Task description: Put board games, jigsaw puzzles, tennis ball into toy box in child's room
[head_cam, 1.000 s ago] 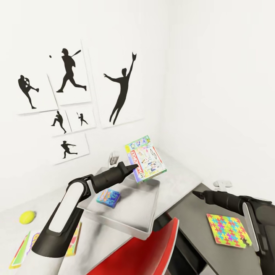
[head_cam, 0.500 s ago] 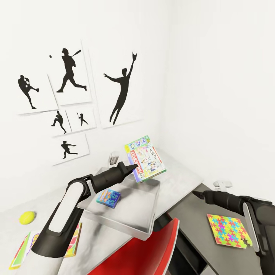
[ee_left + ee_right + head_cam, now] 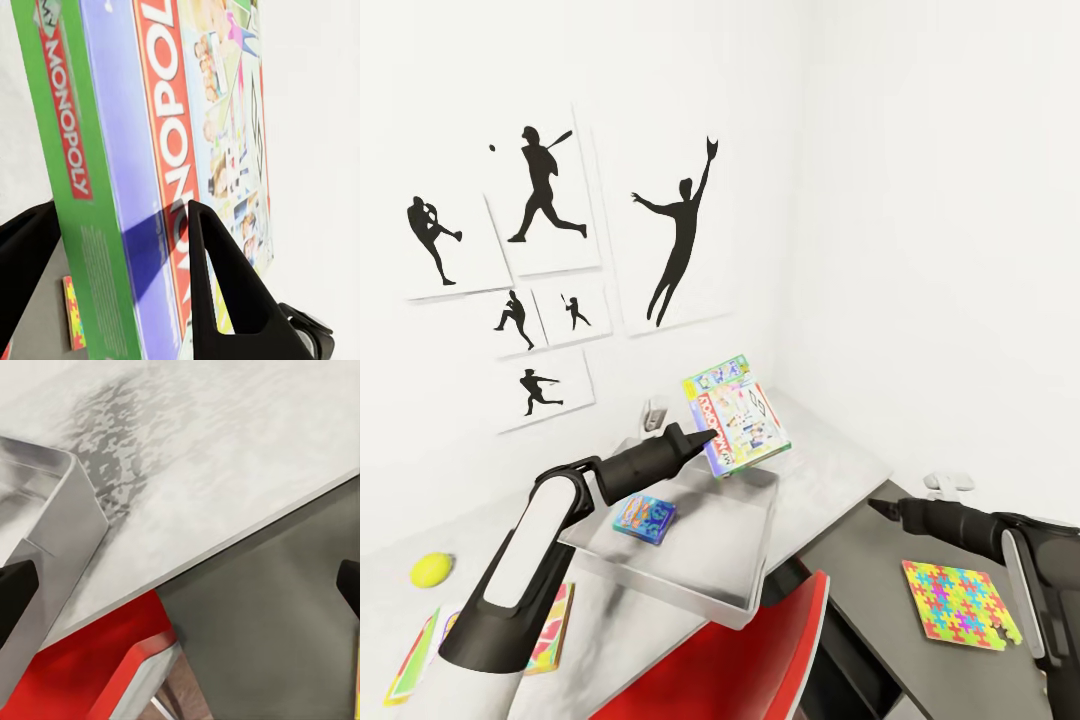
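Observation:
My left gripper (image 3: 705, 437) is shut on the green-edged Monopoly board game (image 3: 737, 419), held tilted above the far end of the grey toy box (image 3: 745, 560). In the left wrist view its fingers (image 3: 225, 285) clamp the box (image 3: 112, 172) at one edge. A small blue board game (image 3: 644, 517) lies inside the toy box. The tennis ball (image 3: 431, 570) rests on the pale table (image 3: 830, 450) at the left. One jigsaw puzzle (image 3: 957, 603) lies on the dark cabinet top. My right gripper (image 3: 876, 508) hovers open over that cabinet, holding nothing.
A red chair (image 3: 760, 650) stands close in front, under the toy box's near edge. Colourful flat boxes (image 3: 552, 622) lie at the table's left, partly hidden by my left arm. White walls with black player silhouettes (image 3: 680, 235) close the corner behind the table.
The left gripper has carried the Monopoly box slightly left and away. The right gripper has edged a little to the right.

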Controlling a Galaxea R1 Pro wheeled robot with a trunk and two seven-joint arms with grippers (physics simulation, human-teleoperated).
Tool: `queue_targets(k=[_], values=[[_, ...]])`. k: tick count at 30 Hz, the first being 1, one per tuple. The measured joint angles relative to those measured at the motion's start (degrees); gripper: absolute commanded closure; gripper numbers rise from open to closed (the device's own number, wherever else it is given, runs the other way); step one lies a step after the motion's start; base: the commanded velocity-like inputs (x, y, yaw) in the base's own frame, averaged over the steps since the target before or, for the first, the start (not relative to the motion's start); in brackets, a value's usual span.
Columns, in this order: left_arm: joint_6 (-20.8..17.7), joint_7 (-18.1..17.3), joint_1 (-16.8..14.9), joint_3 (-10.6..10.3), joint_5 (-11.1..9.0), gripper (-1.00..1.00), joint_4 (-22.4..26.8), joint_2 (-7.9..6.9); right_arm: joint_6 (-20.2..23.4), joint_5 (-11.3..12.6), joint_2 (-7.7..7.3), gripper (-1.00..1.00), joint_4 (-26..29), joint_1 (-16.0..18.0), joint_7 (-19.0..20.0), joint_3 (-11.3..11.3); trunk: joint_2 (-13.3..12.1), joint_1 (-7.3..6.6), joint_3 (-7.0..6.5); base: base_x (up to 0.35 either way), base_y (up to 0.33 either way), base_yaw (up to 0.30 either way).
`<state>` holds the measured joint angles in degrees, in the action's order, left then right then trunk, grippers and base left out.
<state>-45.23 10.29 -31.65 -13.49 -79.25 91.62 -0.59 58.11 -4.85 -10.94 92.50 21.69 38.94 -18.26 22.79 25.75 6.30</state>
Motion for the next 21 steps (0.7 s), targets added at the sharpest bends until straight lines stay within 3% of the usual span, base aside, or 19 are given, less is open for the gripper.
queue_targets(k=[3, 10, 11, 13, 15, 17, 21], values=[[-0.47, -0.1, -0.1, -0.01, -0.05, 1.0, 0.11, -0.45, 0.05, 0.0, -0.07, -1.0, 0.0, 0.0, 0.0, -0.03, 0.0, 0.0, 0.0, 0.0, 0.0, 0.0], [-4.84, -0.44, -2.71, -0.47, -1.65, 1.0, 0.24, -5.08, 0.11, 0.0, -0.3, -1.0, 0.0, 0.08, 0.0, -0.06, 0.0, 0.0, 0.0, 0.0, 0.0, 0.0], [-4.88, -0.43, -2.73, -0.47, -1.61, 1.0, 0.24, -5.1, 0.11, 0.0, -0.3, -1.0, 0.0, 0.08, 0.0, -0.06, 0.0, 0.0, 0.0, 0.0, 0.0, 0.0], [-9.31, -0.39, -4.57, -1.18, -3.45, 1.0, 0.29, -6.33, 0.12, 0.0, -0.41, -1.0, 0.0, 0.16, 0.0, -0.08, 0.0, 0.0, 0.0, 0.0, 0.0, 0.0], [-11.52, -0.24, -5.83, -1.92, -3.77, 1.0, 0.31, -7.14, 0.16, 0.0, -0.47, -1.0, 0.0, 0.24, 0.0, -0.07, 0.0, 0.0, 0.0, 0.0, 0.0, 0.0], [-12.93, -0.13, -6.78, -2.85, -4.1, 1.0, 0.28, -8.79, 0.21, 0.0, -0.57, -1.0, 0.0, 0.32, 0.0, -0.09, 0.0, 0.0, 0.0, 0.0, 0.0, 0.0], [-14.36, -0.05, -7.86, -5.53, -4.55, 1.0, -0.07, -13.71, 0.25, 0.05, -1.01, -1.0, 0.0, 0.41, 0.24, -0.13, 0.0, 0.0, 0.0, 0.0, 0.0, 0.0]])
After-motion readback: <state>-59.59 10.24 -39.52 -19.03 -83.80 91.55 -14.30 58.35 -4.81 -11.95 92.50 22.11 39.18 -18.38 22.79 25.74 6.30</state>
